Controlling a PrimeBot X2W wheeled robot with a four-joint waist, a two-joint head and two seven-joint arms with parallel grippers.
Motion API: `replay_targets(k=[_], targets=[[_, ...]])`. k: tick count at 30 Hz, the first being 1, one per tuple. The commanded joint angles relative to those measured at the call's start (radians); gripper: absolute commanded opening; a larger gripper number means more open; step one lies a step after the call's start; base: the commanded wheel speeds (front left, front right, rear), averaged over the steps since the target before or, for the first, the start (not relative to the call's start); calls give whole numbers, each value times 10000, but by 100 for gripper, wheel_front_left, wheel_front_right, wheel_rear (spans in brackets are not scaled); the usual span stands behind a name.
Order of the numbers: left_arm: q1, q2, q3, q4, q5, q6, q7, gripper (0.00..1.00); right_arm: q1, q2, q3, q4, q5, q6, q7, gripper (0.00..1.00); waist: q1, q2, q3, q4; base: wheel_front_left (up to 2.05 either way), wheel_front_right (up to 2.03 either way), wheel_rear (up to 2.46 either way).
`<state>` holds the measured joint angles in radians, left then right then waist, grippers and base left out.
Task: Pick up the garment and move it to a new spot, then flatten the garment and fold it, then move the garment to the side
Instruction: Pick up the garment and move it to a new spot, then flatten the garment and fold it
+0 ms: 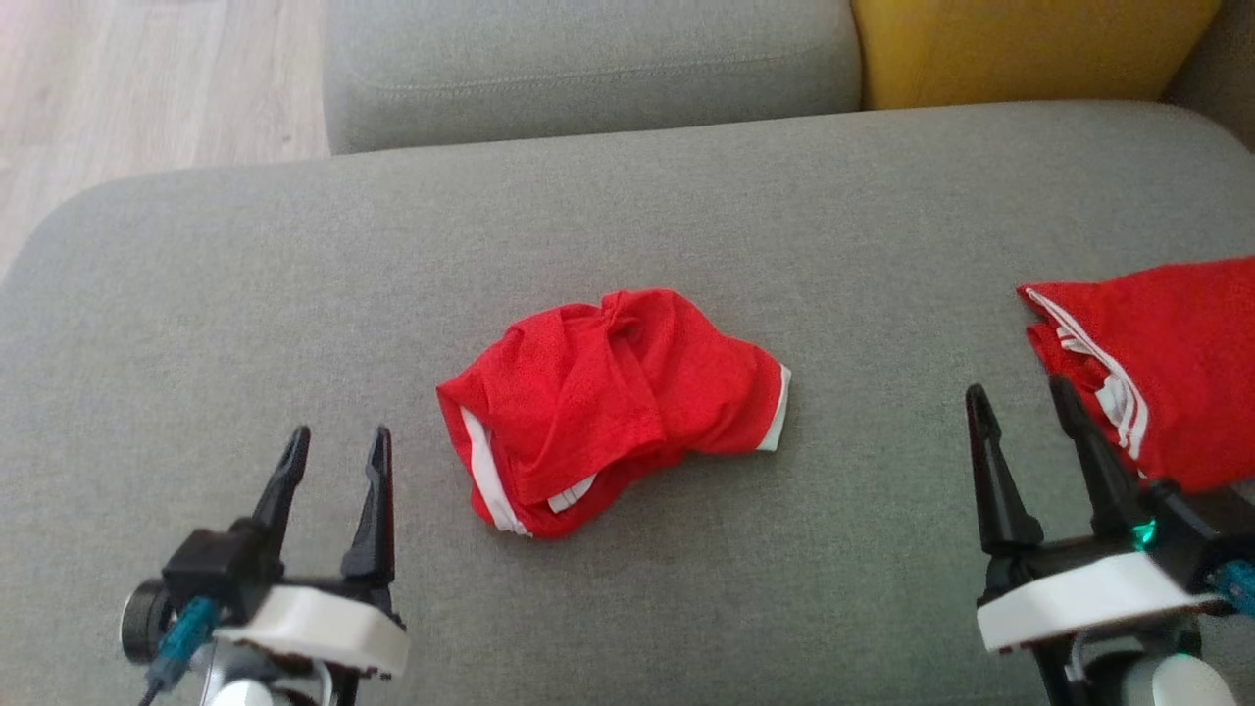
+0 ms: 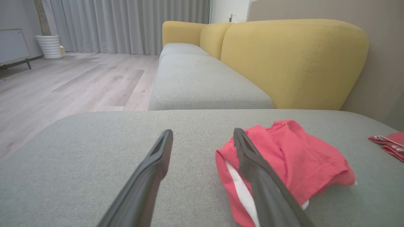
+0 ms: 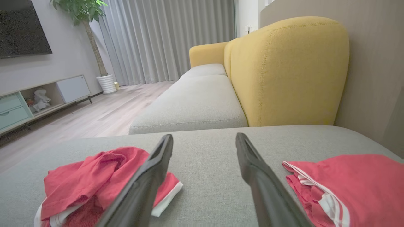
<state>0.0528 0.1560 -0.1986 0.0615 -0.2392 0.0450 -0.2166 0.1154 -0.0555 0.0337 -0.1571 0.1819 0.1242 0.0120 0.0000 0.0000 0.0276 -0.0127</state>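
Observation:
A crumpled red garment with white trim [image 1: 608, 407] lies in a heap in the middle of the grey sofa seat [image 1: 245, 324]. It also appears to the right of my left fingers in the left wrist view [image 2: 290, 164] and at the lower left of the right wrist view [image 3: 91, 179]. My left gripper [image 1: 336, 446] hovers open near the front left, apart from the heap. My right gripper [image 1: 1020, 402] stands open at the front right, with bare cushion between its fingers.
A second red garment with white stripes [image 1: 1157, 363] lies folded at the right edge of the seat, close beside my right gripper. A yellow backrest [image 1: 1029, 49] and another grey cushion [image 1: 588, 69] stand behind. Wooden floor [image 1: 147, 88] lies at the far left.

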Motion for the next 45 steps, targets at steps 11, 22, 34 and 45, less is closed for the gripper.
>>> replay_targets(k=[11, 22, 34, 45], targets=[[593, 298, 360, -1089, -54, 358, 345, 100, 417, -89, 222, -611, -161, 65, 395, 100, 0, 0, -372, -44, 0, 0, 0], [691, 342, 393, -1279, -78, 516, 296, 100, 439, -80, 260, -678, -155, 65, 488, 100, 0, 0, -373, 0, 0, 0, 0], [613, 352, 348, -1159, -167, 529, 122, 100, 392, -70, 286, -675, -109, 65, 500, 100, 0, 0, -369, 5, 0, 0, 0], [-39, 239, 0, -1267, -13, 493, 50, 100, -33, -475, 1132, 22, -39, 65, 749, 100, 0, 0, 226, 558, 0, 0, 0]])
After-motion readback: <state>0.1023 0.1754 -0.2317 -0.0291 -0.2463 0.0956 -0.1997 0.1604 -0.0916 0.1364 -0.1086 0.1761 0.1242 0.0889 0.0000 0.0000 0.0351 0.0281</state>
